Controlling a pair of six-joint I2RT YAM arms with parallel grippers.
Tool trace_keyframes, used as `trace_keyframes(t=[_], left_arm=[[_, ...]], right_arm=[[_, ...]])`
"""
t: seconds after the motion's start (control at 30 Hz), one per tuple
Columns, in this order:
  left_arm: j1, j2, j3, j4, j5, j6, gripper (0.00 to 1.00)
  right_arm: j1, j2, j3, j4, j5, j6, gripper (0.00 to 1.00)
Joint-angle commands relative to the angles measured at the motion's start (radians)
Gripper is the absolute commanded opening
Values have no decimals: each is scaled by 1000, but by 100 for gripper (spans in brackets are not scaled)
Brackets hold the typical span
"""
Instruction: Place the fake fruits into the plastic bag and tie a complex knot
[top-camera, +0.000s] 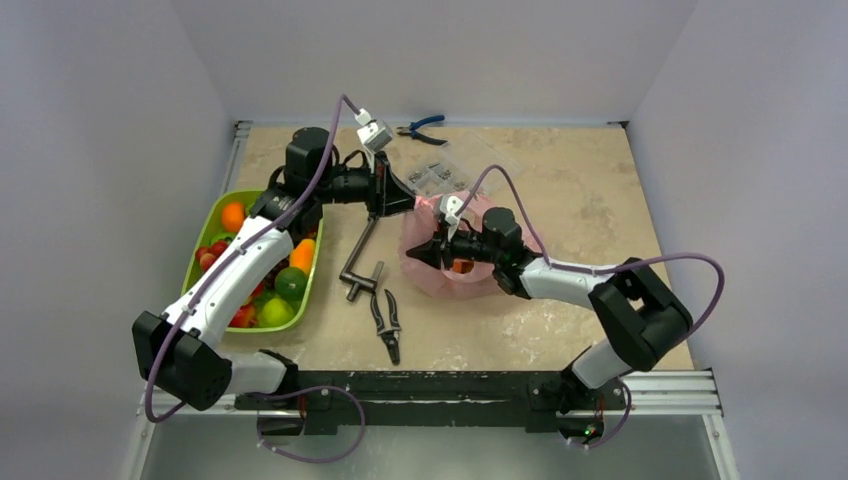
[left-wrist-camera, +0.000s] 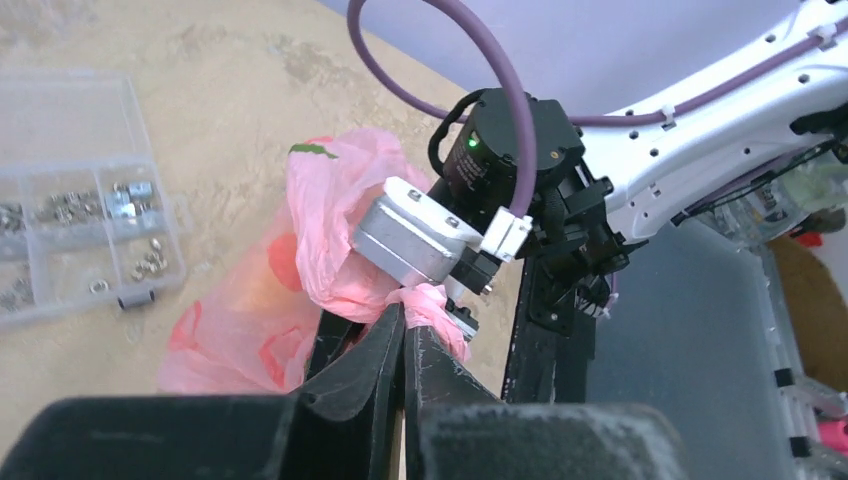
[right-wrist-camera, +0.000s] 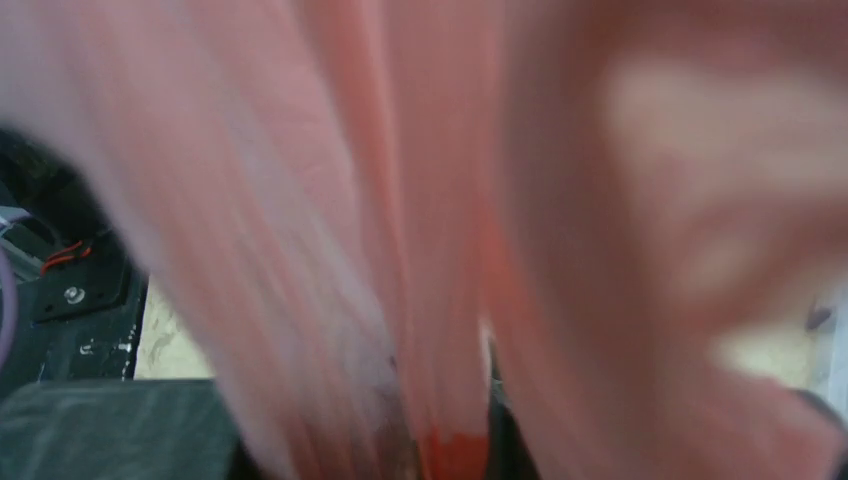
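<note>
**Item: plastic bag** (top-camera: 440, 282). Pink and translucent, it is located at the centre of the top view on the desk (top-camera: 585, 200). Its neck is drawn up toward the upper left. At least one orange-red fruit is seen through the film.

**Item: left tool** (top-camera: 404, 204). It is closed and clamped on a twisted bunch of the bag's film at the neck, as confirmed in the left wrist view. Whether a knot is formed there cannot be told.

**Item: right tool** (top-camera: 415, 255). It is placed against the bag's left side, just below the left tool. Its own view is filled with blurred pink film, so open or gripping cannot be told.

**Item: fake fruits** (top-camera: 290, 284). Most are held in the lime-green tray (top-camera: 200, 243) at the left of the frame, outside the bag.

**Also listed:** a clear parts box (top-camera: 440, 176) at upper centre and black pliers (top-camera: 387, 322) at lower centre.

**Hazards, as judged:**
- The thin film may be torn if the neck is pulled in opposite directions.
- The bunch may be slipped from the left tool, and the twist lost.
- A regrasp may be misjudged, since the right wrist view is blocked.
- The bag may be tied shut with fruits left in the tray.
- The bag may be dragged into the pliers and snagged.
</note>
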Motion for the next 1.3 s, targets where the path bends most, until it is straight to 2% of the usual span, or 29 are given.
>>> trace_keyframes(t=[0.0, 0.1, 0.13, 0.2, 0.23, 0.33, 0.37, 0.43, 0.47, 0.6, 0.67, 0.73, 0.77, 0.87, 0.93, 0.97, 1.03, 1.07, 1.13, 1.27], left_arm=[[7, -33, -58, 164, -90, -220, 0], [19, -58, -76, 127, -98, -152, 0], [31, -60, -69, 87, -79, -109, 4], [105, -52, -45, 0, 41, -17, 40], [130, -45, -18, -92, 92, 83, 54], [143, -32, 70, -484, 134, 515, 93], [139, -33, 70, -534, 140, 609, 99], [132, -27, 51, -532, 136, 637, 100], [122, -17, 47, -529, 126, 641, 99], [63, 10, 11, -532, 110, 728, 85], [28, 12, -20, -493, 107, 724, 83], [-6, 21, -52, -434, 94, 692, 76], [-17, 28, -65, -411, 95, 682, 69], [-41, 53, -103, -295, 86, 600, 26], [-60, 65, -126, -184, 71, 512, 1], [-67, 71, -138, -119, 70, 452, 0], [-73, 84, -165, 44, 67, 309, 0], [-77, 93, -175, 121, 67, 239, 0], [-87, 105, -198, 286, 73, 121, 0], [-102, 110, -227, 439, 67, -29, 0]], right_arm=[[5, 20, -69, 92, 6, -72, 17], [1, 10, -103, 89, -1, -108, 1], [-2, 3, -108, 86, -9, -111, 0], [-9, -26, -109, 61, -30, -114, 0], [-9, -42, -106, 44, -39, -124, 0], [-10, -72, -95, 24, -71, -122, 0], [-10, -76, -92, 25, -81, -116, 0], [-10, -80, -82, 30, -96, -99, 0], [-10, -83, -79, 33, -98, -89, 0], [-10, -103, -62, 23, -108, -66, 4], [-10, -116, -59, 16, -112, -62, 5], [-10, -126, -57, 15, -119, -57, 7], [-10, -127, -56, 15, -122, -54, 9], [-10, -123, -57, 20, -122, -54, 17], [-10, -108, -60, 40, -126, -45, 22], [-8, -99, -59, 53, -129, -40, 25], [-8, -76, -58, 83, -137, -32, 38], [-8, -64, -55, 93, -135, -33, 41], [-8, -41, -47, 113, -132, -1, 42], [-6, -1, -49, 158, -123, 14, 40]])
